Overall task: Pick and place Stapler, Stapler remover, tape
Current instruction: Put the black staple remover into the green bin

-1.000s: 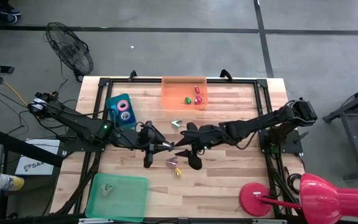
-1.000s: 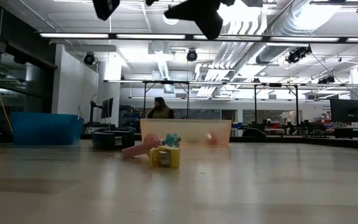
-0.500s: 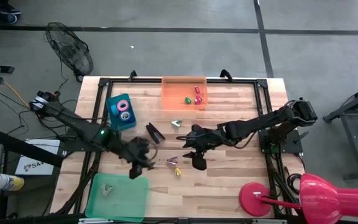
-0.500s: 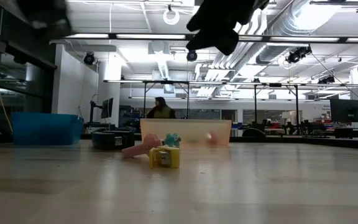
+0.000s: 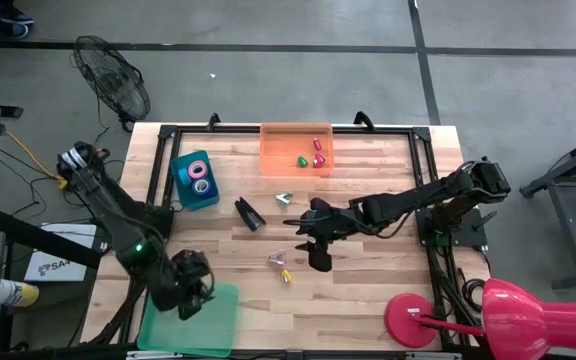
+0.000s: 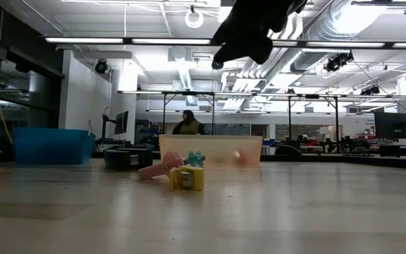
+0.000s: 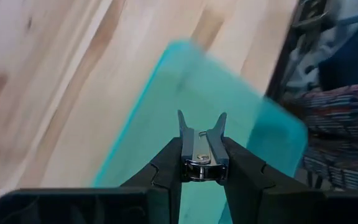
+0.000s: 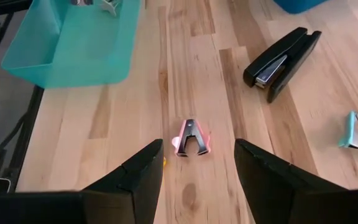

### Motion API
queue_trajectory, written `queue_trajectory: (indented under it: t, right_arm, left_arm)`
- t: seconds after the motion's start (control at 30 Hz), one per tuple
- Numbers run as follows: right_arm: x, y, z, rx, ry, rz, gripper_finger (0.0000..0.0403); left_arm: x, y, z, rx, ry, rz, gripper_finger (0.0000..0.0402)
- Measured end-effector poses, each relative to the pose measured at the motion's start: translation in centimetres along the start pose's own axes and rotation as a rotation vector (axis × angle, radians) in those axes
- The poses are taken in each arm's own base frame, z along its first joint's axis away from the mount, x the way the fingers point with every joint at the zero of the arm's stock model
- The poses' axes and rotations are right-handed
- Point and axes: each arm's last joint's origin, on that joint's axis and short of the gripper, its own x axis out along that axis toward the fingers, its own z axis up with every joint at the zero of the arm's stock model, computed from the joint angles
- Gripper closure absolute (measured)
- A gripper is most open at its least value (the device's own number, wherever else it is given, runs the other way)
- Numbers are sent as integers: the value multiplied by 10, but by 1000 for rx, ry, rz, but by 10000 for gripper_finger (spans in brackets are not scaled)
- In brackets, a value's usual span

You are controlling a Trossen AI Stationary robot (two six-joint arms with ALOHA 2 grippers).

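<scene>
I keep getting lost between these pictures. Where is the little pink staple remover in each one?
High view: pink staple remover mid-table, beside a yellow one.
Low view: centre, left of the yellow one.
Right wrist view: on bare wood, between green tray and black stapler.
Left wrist view: not in it.
Shared landmark: the green tray.

The setting is a robotics laboratory or industrial workshop. Indicators: a wooden tabletop [image 5: 368,290] mounted in a black metal frame [image 5: 293,128] on a grey concrete floor [image 5: 268,70]; exposed ceiling ducts [image 6: 344,28] and strip lighting [image 6: 139,40]; monitors [image 6: 393,125] and benches across an open hall; a person [image 6: 187,124] at a distant workstation; a floor fan [image 5: 111,75] beside the rig.
</scene>
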Motion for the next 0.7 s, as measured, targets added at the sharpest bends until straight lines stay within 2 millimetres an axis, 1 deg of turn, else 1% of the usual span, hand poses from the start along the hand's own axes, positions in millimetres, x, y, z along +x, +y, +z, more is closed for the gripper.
queue_trajectory:
  t: [0.2, 0.3, 0.47, 0.7]
  right_arm:
    - [0, 0, -1, 73, 14, 5, 214]
    - [0, 0, -3, 87, 31, 5, 214]
    - [-2, -2, -6, 101, 65, -8, 214]
    - [-14, -3, -6, 129, 88, -19, 214]
  left_arm:
    - [14, 1, -21, -85, 68, 108, 322]
    - [21, 1, -27, -109, 108, 146, 308]
    - [29, 2, -31, -134, 175, 192, 290]
    - [29, 2, -32, -135, 192, 193, 285]
